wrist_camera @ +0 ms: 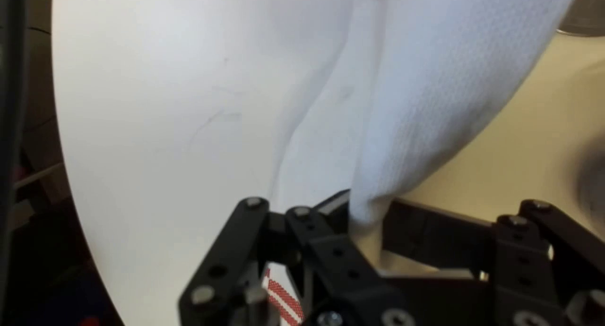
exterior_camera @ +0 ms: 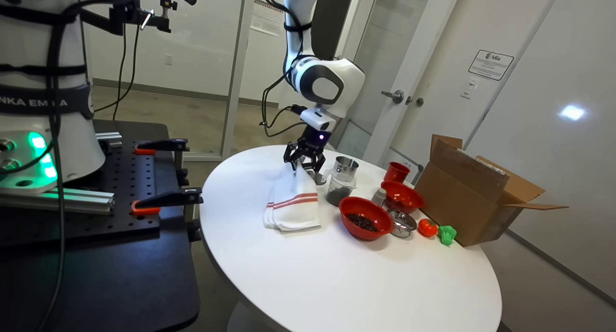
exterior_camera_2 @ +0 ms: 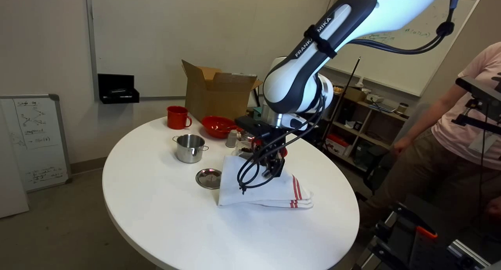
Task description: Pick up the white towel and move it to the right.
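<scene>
The white towel with red stripes lies folded on the round white table, in an exterior view (exterior_camera: 291,204) and in an exterior view (exterior_camera_2: 283,189). One edge of it is raised into my gripper (exterior_camera: 304,164). In the wrist view the gripper (wrist_camera: 371,212) has a fold of the towel (wrist_camera: 435,75) pinched between its fingertips. The rest of the towel still rests on the table. In an exterior view the gripper (exterior_camera_2: 274,170) is partly hidden by its cables.
A steel pot (exterior_camera_2: 190,148) and a lid (exterior_camera_2: 208,179) stand beside the towel. A glass jar (exterior_camera: 340,190), a red bowl (exterior_camera: 365,219), another red bowl (exterior_camera: 403,196), a red mug (exterior_camera: 397,172), a tomato (exterior_camera: 427,227), a green pepper (exterior_camera: 447,235) and a cardboard box (exterior_camera: 467,192) stand further along.
</scene>
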